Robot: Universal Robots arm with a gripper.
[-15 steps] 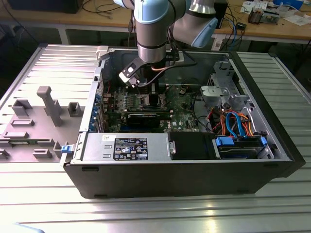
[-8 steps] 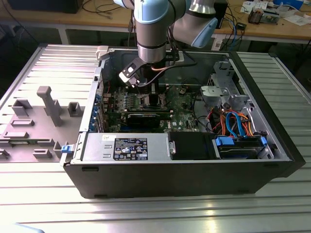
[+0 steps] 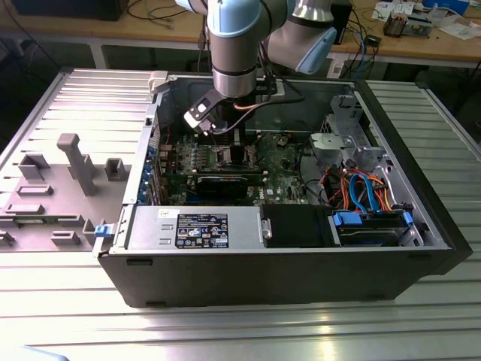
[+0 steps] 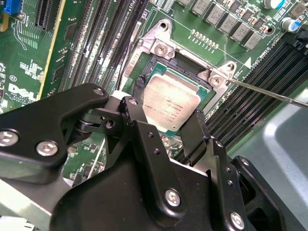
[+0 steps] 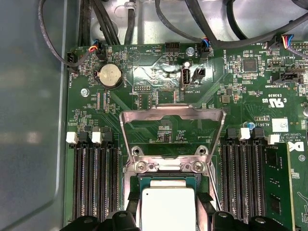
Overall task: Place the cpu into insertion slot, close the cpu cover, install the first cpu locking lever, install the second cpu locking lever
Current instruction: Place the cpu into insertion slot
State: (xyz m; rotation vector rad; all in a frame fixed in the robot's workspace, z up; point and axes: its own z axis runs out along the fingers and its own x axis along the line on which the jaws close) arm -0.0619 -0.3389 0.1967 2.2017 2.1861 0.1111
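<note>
Grey tabletop (image 3: 225, 331) carries the open black case (image 3: 263, 274); the arm reaches straight down into it over the green board (image 5: 240, 91). Cpu cover (image 5: 202, 115) stands swung open, on the coin cell (image 5: 110, 75) side of the insertion slot (image 4: 175, 72). Hand (image 4: 167, 109) is narrow, fingers against two opposite edges of the cpu (image 5: 168, 209). The chip is square to the slot, directly under my wrist. Seated or just above, I can't tell.
</note>
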